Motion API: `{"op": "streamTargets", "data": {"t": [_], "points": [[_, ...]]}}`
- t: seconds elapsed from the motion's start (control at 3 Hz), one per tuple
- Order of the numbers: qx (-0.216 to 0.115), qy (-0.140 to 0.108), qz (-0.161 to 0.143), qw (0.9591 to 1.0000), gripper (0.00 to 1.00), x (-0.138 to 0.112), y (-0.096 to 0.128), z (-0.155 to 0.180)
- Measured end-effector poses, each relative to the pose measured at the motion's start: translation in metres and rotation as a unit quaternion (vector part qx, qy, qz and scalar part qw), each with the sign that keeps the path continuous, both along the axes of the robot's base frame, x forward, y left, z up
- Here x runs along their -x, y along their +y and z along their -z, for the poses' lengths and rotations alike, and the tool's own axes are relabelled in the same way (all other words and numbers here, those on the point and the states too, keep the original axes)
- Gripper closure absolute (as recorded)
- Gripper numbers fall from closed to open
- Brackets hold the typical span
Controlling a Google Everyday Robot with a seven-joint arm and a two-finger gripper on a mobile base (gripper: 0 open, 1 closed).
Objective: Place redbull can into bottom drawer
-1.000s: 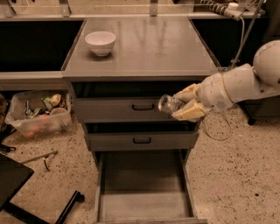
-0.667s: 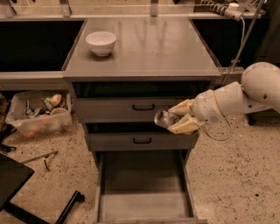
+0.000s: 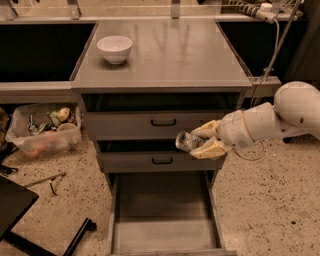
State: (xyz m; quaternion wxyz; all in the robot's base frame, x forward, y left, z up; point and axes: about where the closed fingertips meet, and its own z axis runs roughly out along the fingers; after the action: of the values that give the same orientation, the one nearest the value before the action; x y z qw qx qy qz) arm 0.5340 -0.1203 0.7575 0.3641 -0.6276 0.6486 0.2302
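Lowered the gripper (image 3: 196, 144) a notch over the last second, from level with the top shallow drawer (image 3: 125, 125) down to the gap between it and the second shallow drawer (image 3: 130, 162), just right of the black handles (image 3: 163, 122). Still clamped around the can (image 3: 184, 141), tan fingers (image 3: 207, 150) above and below it, shiny end poking out to the left, lying roughly sideways. Held in mid-air, well above the bottom drawer (image 3: 165, 235), pulled out toward the near side, bare flat floor showing. Reads as the carry-down part of the job: grabbed, brought over, not yet placed. Probably needs more descent, maybe a small shift nearer too, to get properly over the open tray before letting go. Otherwise risks clipping the second drawer's front or landing on the right wall. Hard to judge depth from this angle though. No other movement to report. Up on the grey cabinet top (image 3: 170, 60), just a white bowl (image 3: 114, 48) toward the far left corner. Around the cabinet: speckled floor (image 3: 265, 200), a clear bin (image 3: 42, 137) of odds and ends on the left, a power strip (image 3: 252, 10) with a cable (image 3: 276, 45) hanging down at the far right, dark recesses on either side.
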Motion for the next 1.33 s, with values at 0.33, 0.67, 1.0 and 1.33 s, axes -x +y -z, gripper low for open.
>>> {"op": "streamTargets", "data": {"t": [0.33, 0.67, 1.0, 1.33], "points": [[-0.018, 0.007, 0.022, 0.9996, 1.0, 0.016, 0.01, 0.053], [-0.017, 0.026, 0.041, 0.9987, 1.0, 0.027, 0.034, 0.134], [-0.029, 0.022, 0.052, 0.998, 1.0, 0.004, 0.062, 0.201], [-0.061, 0.033, 0.051, 0.9963, 1.0, -0.016, 0.087, 0.243]]}}
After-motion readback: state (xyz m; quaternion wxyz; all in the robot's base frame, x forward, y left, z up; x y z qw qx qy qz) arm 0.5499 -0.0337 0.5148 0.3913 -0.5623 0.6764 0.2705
